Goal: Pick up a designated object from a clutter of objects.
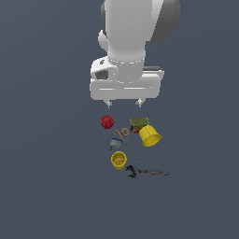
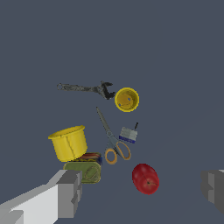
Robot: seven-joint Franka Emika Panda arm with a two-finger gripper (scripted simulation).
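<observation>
Exterior: your gripper [image 1: 124, 102] hangs spread and empty above the clutter; wrench [image 1: 147, 172] lies at its near edge, beside a cup [image 1: 118, 160] | Wrist: wrench [image 2: 85, 89] head almost touches that cup [image 2: 127, 99] — descend off-centre and you nudge it, or snag the scissors [image 2: 111, 137].

Gripper [image 1: 124, 102] aloft, jaws wide apart
</observation>
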